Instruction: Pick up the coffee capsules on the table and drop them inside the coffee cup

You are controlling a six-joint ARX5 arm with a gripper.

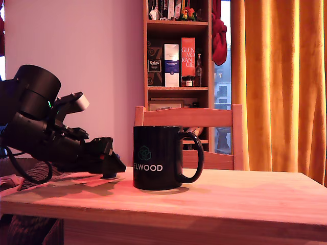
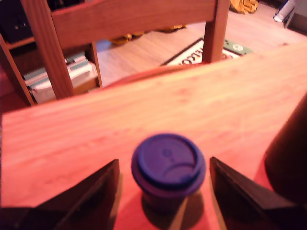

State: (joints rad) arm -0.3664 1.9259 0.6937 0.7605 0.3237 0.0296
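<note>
Wrist view shows one dark blue capsule [image 2: 168, 165] standing on the table [image 2: 192, 110] between the gripper's [image 2: 163, 189] spread jaws, untouched. One black coffee cup [image 1: 157, 157] stands nearby.

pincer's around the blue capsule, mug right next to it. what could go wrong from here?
1. The pincer is open with the blue capsule standing between its fingers, untouched. The capsule tapers, so closing low could squeeze it upward or tip it.
2. The mug sits close on the exterior view's right. A low swing toward it could knock the mug rather than clear its rim.
</note>
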